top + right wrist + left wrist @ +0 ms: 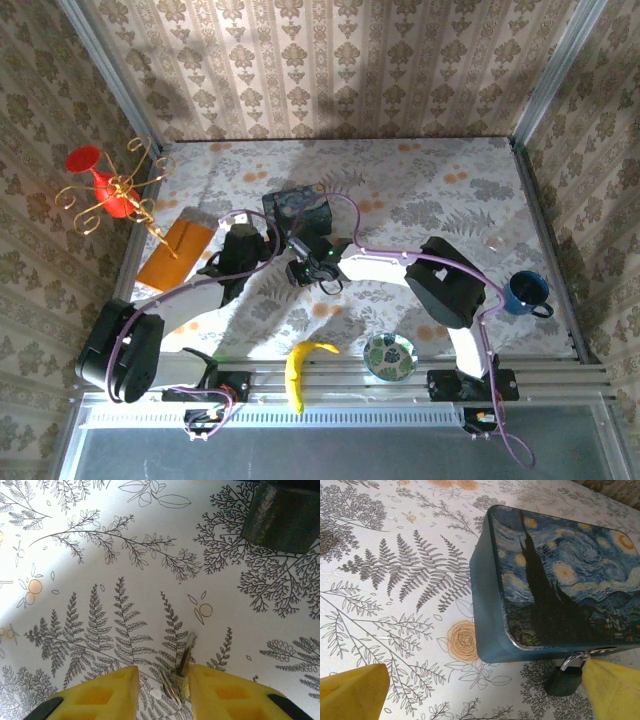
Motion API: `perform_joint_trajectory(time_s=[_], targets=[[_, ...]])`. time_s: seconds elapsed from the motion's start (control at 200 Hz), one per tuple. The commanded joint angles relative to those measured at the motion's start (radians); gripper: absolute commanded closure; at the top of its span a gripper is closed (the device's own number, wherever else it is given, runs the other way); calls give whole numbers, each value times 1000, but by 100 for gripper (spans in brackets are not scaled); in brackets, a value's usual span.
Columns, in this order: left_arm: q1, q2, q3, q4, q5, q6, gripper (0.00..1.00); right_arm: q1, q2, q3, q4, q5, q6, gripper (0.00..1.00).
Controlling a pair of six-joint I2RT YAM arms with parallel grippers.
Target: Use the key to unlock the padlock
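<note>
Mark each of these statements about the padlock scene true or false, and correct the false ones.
1. The small dark padlock hangs at the edge of the blue starry-night painted box. True.
2. The left gripper is shut on the padlock. False: it is wide open, with one finger beside the padlock.
3. The dark blue mug stands on the left side of the fern-patterned table. False: it stands on the right side.
4. The small silvery key sits at the tip of the right gripper. True.
5. A yellow banana lies near the arm bases. True.
</note>
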Motion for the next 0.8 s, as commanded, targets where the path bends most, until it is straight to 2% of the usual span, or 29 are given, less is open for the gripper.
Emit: perform_joint_trajectory(time_s=[0.0, 0.62, 0.795], targets=[[-4, -37, -7, 8, 3, 9, 0, 9, 34, 37, -45, -23, -25, 69], [9, -83, -15, -24, -13, 13, 0, 7, 67, 32, -63, 8, 6, 85], [14, -91, -8, -36, -16, 18, 0, 8, 61, 26, -64, 19, 18, 94]])
